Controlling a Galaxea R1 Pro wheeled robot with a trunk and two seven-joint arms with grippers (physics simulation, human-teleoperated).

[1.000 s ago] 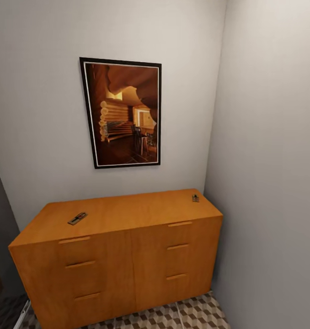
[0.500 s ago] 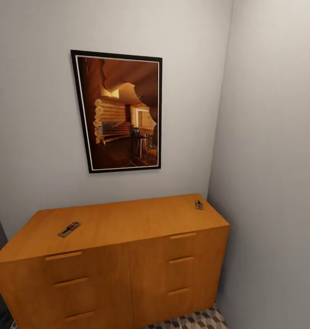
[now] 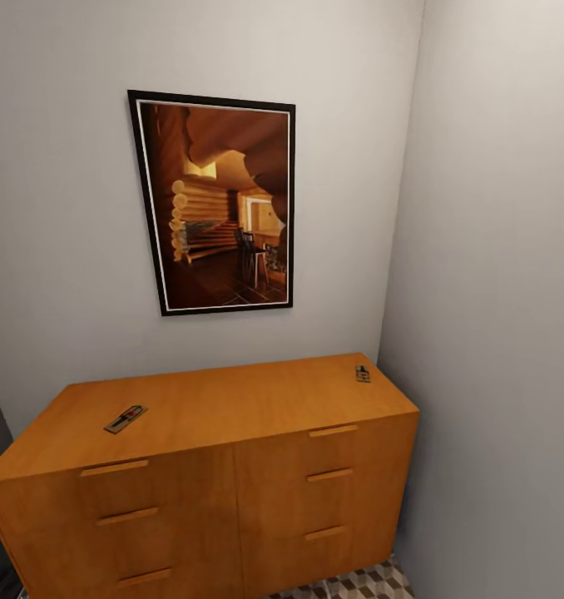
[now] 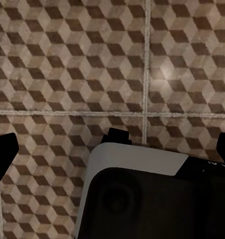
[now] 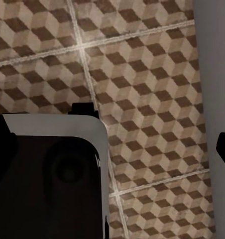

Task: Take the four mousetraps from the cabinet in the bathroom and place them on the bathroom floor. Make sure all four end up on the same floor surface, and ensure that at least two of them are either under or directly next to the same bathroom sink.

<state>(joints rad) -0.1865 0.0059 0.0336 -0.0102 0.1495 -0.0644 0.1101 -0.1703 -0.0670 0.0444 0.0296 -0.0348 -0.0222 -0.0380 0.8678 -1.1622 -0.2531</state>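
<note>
The orange-brown cabinet [image 3: 232, 403] stands against the wall ahead in the head view, all drawers shut. Two mousetraps lie on its top: one [image 3: 126, 418] near the left front, one [image 3: 363, 373] at the far right back corner. A strip of the cube-patterned bathroom floor [image 3: 357, 584] shows at the cabinet's foot. My left gripper [image 4: 112, 149] hangs open over the floor tiles [image 4: 67, 59], its dark fingertips [image 4: 3, 154] at the picture's edges, nothing between them. My right gripper [image 5: 112, 144] is likewise open and empty above the tiles [image 5: 152, 74]. The sink is out of view.
A framed picture [image 3: 220, 204] hangs above the cabinet. A grey side wall [image 3: 498, 291] closes the corner right beside the cabinet's right end. My white and dark base [image 4: 142, 169] sits below both wrist cameras [image 5: 57, 129]; a grey wall strip [image 5: 217, 74] runs beside the right gripper.
The head camera came closer to the cabinet a second ago, so the whole view shifted; over the last half second it has held still. The mousetraps have not moved.
</note>
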